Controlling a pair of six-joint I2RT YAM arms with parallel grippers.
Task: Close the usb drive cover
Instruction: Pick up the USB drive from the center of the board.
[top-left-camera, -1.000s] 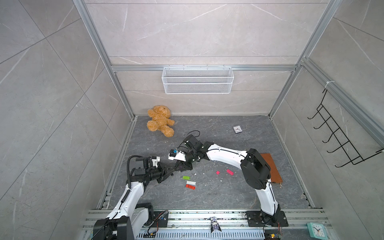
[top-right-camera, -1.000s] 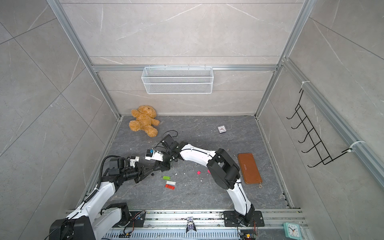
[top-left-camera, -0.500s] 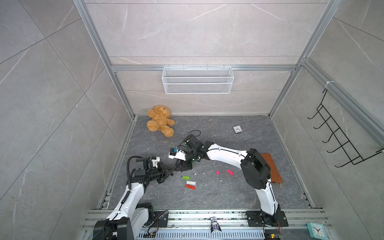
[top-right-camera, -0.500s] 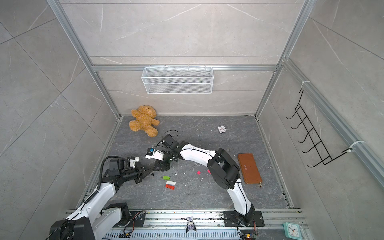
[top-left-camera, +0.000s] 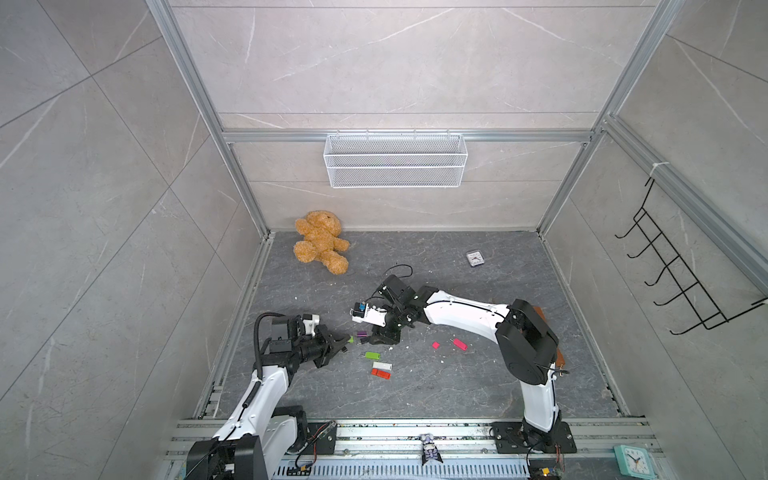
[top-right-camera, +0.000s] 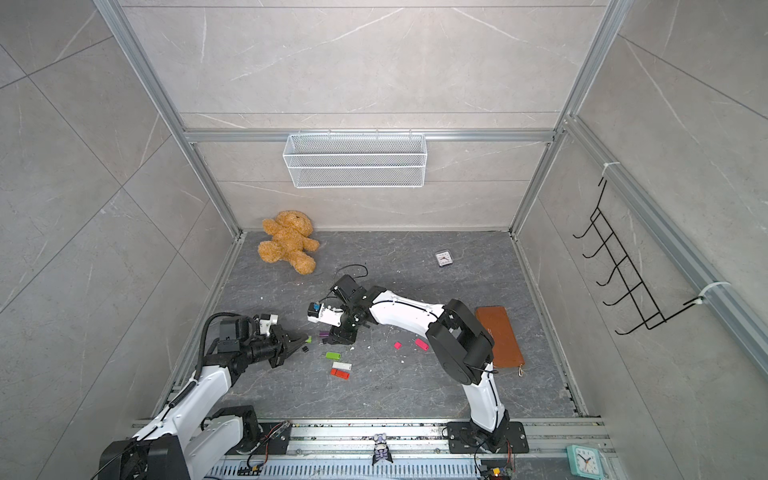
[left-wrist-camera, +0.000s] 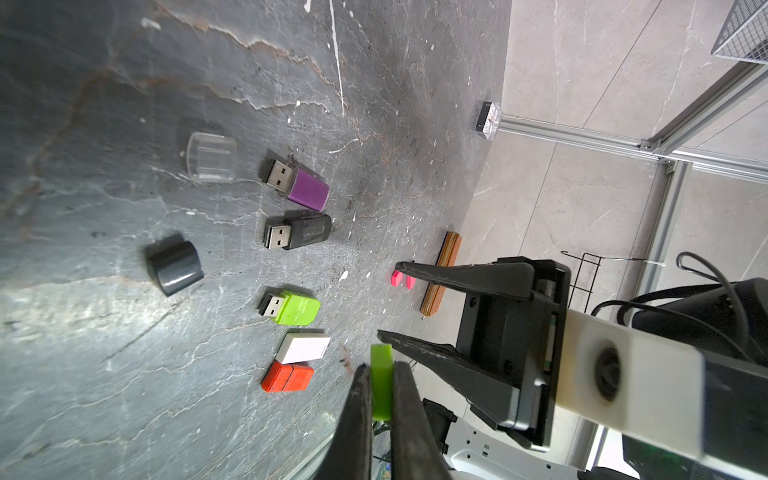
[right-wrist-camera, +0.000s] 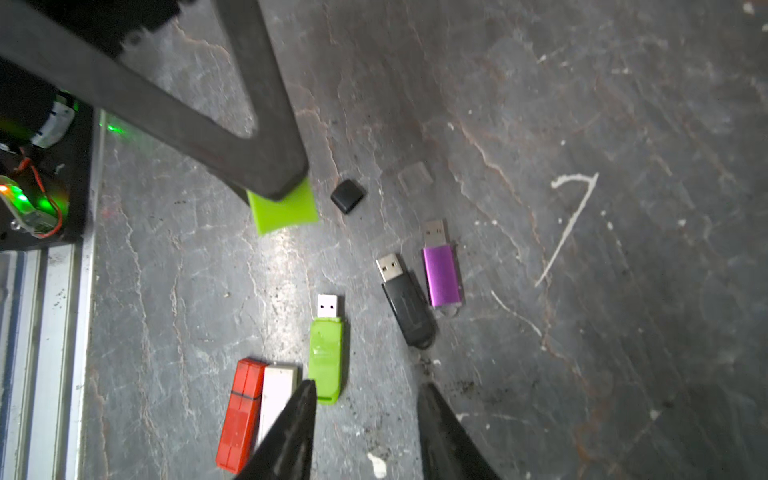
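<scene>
Stone floor (top-left-camera: 415, 395), usb drives (left-wrist-camera: 293, 307), black cap (left-wrist-camera: 174, 262), teddy (top-left-camera: 320, 245)

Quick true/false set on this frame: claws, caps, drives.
1. The left claw is shut on the green cap. True.
2. The right claw is shut on a drive. False: its jaws stand apart and hold nothing.
3. The green drive has its connector bare. True.
4. The black cap sits on the black drive. False: it lies loose on the floor, apart from that drive.
5. The red drive lies alone, far from the white drive. False: the two lie side by side.
</scene>
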